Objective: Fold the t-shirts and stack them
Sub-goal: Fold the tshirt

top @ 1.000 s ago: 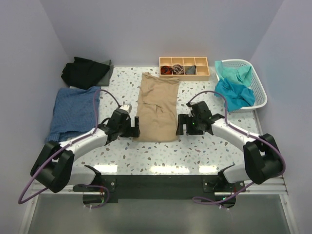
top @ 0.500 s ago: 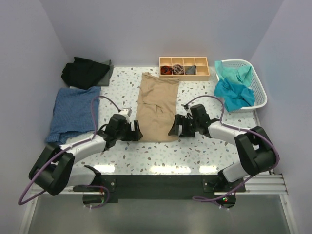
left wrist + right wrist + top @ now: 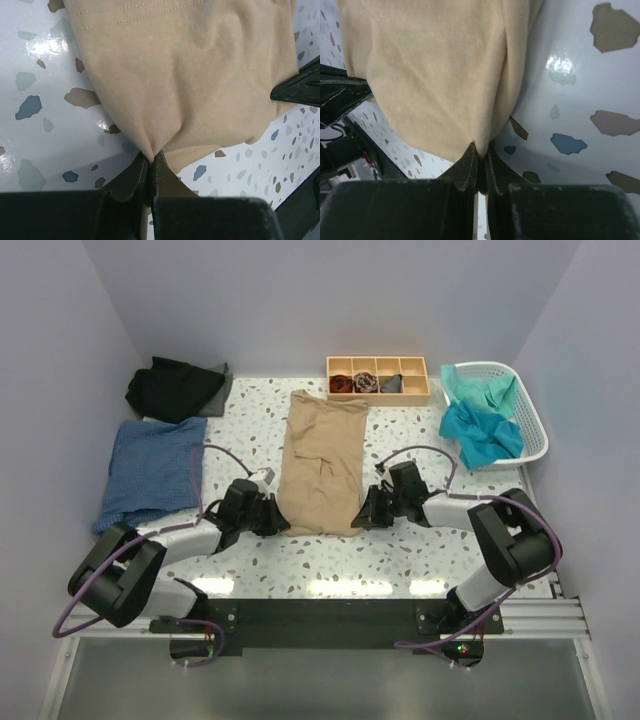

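A tan t-shirt (image 3: 322, 458) lies folded into a long strip down the middle of the table. My left gripper (image 3: 281, 524) is shut on its near left corner, and the left wrist view shows the tan cloth (image 3: 190, 75) pinched between the jaws of that gripper (image 3: 151, 159). My right gripper (image 3: 362, 517) is shut on the near right corner, the cloth (image 3: 435, 75) bunched into its jaws (image 3: 481, 152). A denim-blue t-shirt (image 3: 150, 468) lies flat at the left. A black t-shirt (image 3: 175, 387) is heaped at the back left. Teal t-shirts (image 3: 480, 430) hang from the basket.
A white plastic laundry basket (image 3: 535, 425) stands at the back right. A small wooden tray (image 3: 378, 391) with compartments sits at the back centre. Purple walls close in the table on three sides.
Both arms slid toward the near edge along the tan t-shirt's sides. Both grippers went from open to shut on its near corners.
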